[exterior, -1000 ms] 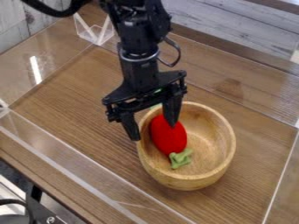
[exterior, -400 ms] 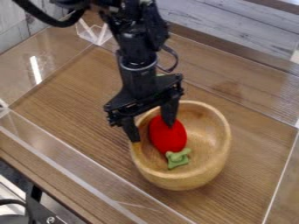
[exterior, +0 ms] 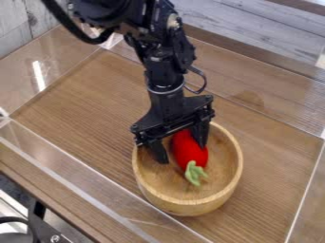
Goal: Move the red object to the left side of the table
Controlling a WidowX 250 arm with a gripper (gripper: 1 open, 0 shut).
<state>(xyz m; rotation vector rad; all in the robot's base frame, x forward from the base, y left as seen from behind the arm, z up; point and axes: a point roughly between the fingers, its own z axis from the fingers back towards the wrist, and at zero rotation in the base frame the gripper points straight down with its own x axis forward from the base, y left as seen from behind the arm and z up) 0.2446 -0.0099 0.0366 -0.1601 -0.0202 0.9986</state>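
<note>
The red object (exterior: 189, 149), a red oval toy vegetable with a light green stem end, lies inside a round light wooden bowl (exterior: 219, 190) on the table (exterior: 89, 114). My black gripper (exterior: 180, 147) hangs straight down into the bowl, open, with one finger on each side of the red object. Whether the fingers touch it I cannot tell. The green stem points toward the bowl's near rim.
Low clear acrylic walls (exterior: 76, 190) border the brown wood-grain tabletop on the near and left sides. The bowl sits right of centre. Bare wood stretches to the left of the bowl.
The gripper has come lower around the red object. The bowl and the red object have shifted slightly toward the near edge, and the arm leans more to the right.
</note>
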